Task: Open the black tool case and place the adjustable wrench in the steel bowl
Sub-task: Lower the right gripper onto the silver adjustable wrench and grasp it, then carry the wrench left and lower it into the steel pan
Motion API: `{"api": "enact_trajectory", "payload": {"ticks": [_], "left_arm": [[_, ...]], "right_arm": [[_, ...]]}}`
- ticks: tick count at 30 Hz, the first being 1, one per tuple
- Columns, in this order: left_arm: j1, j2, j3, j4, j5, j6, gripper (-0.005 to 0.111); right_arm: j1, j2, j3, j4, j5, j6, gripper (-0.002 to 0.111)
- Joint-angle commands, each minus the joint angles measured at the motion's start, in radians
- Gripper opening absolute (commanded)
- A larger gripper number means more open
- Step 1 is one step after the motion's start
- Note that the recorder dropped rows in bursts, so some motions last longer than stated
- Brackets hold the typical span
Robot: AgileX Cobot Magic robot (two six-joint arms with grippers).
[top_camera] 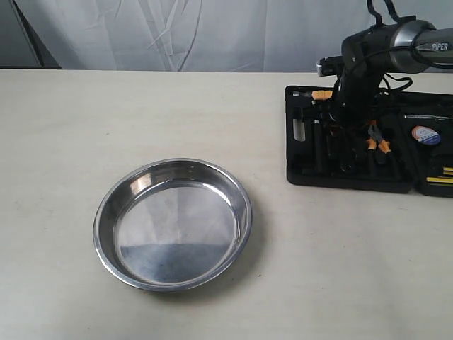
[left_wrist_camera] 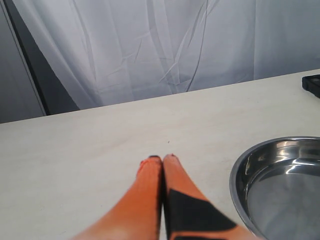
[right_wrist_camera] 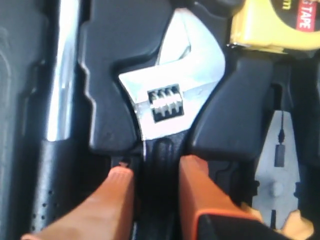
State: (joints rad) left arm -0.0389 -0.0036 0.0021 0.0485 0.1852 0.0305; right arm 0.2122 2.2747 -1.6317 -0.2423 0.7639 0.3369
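Note:
The black tool case (top_camera: 304, 173) lies open at the table's right; one corner of it (left_wrist_camera: 311, 82) shows in the left wrist view. The adjustable wrench (right_wrist_camera: 170, 100) rests in its moulded slot, silver head up. My right gripper (right_wrist_camera: 152, 167) reaches down into the case (right_wrist_camera: 107, 75), its orange fingers (right_wrist_camera: 120, 182) pressed against both sides of the wrench's black handle. In the exterior view that gripper (top_camera: 340, 131) hides the wrench. The steel bowl (top_camera: 101, 212) sits empty at centre left. My left gripper (left_wrist_camera: 162, 158) is shut on nothing, high over bare table beside the bowl (left_wrist_camera: 237, 172).
In the case, a yellow tape measure (right_wrist_camera: 272, 25) lies beyond the wrench head, orange-handled pliers (right_wrist_camera: 277, 170) on one side and a chrome-shafted tool (right_wrist_camera: 62, 70) on the other. The pliers (top_camera: 377, 142) also show beside the arm. A white curtain hangs behind the table.

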Motion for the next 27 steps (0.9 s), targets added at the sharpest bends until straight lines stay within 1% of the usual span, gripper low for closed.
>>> {"api": "enact_trajectory", "payload": {"ticks": [1,11,20,24,27], "left_arm": [[-0.004,0.004,-0.002,-0.002,-0.005,-0.001,0.000],[-0.004,0.004,-0.002,-0.002,-0.005,-0.001,0.000],[-0.004,0.004,-0.002,-0.002,-0.005,-0.001,0.000],[-0.004,0.004,-0.002,-0.002,-0.005,-0.001,0.000],[-0.004,0.004,-0.002,-0.002,-0.005,-0.001,0.000]], "right_arm": [[0.000,-0.026,0.010,0.003,0.041,-0.030,0.000],[0.000,-0.095,0.010,-0.002,0.037,-0.041,0.000],[0.000,-0.141,0.010,0.029,0.087,-0.062,0.000],[0.035,-0.184,0.010,0.080,0.116,-0.147,0.000],[0.096,-0.227,0.010,0.111,0.120,-0.194,0.000]]}}
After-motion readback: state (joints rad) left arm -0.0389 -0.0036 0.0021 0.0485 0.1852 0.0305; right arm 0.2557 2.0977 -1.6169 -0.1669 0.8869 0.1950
